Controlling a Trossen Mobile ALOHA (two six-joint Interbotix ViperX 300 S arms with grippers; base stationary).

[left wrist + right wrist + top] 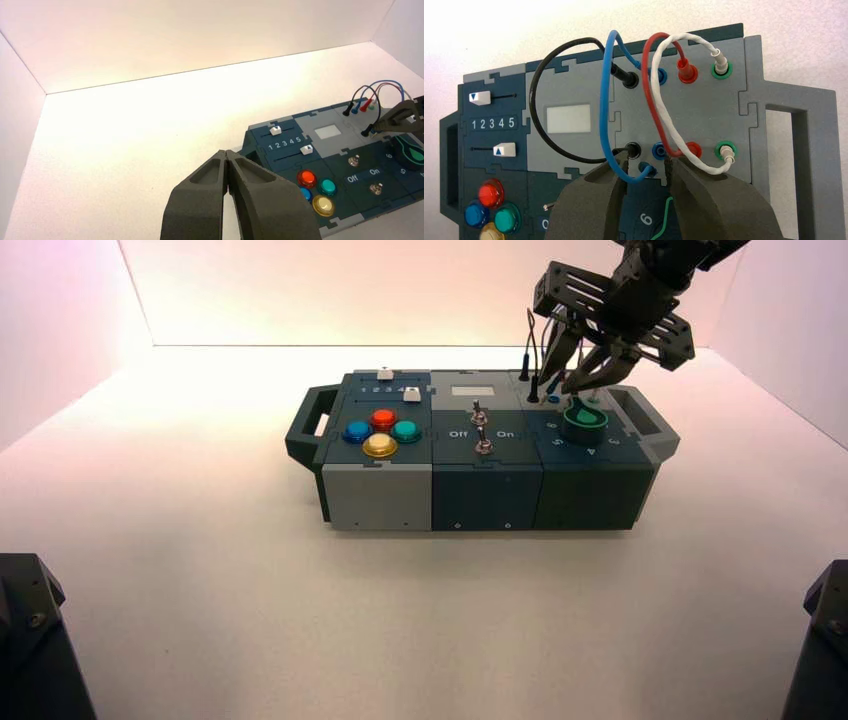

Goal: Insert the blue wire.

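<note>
A pale surface (230, 620), with pinkish light walls (420, 290) behind it, carries the box (380, 495). At the left, the left gripper (226, 152) waits above the surface, to the left of the box; its jaws are closed. On the left part of the box are two white sliders, the far one (480, 98) by the "2" and "3" and the near one (504, 149) by the "4" and "5". Red (491, 193), blue (476, 214), green (507, 218) and yellow (380, 445) buttons sit in front of them. In the middle are a pale display window (568, 118) and two metal toggle switches (480, 414). To the right, the looped black lead (535, 105) is plugged at both ends. The blue wire (605, 100) has one banana plug in the far blue socket (659, 76); its other plug (647, 169) is between the open jaws of the right gripper (645, 159), outside the near blue socket (659, 151). Further right are the red lead (648, 100) and the white lead (663, 107), then the grey handle (819, 165).
</note>
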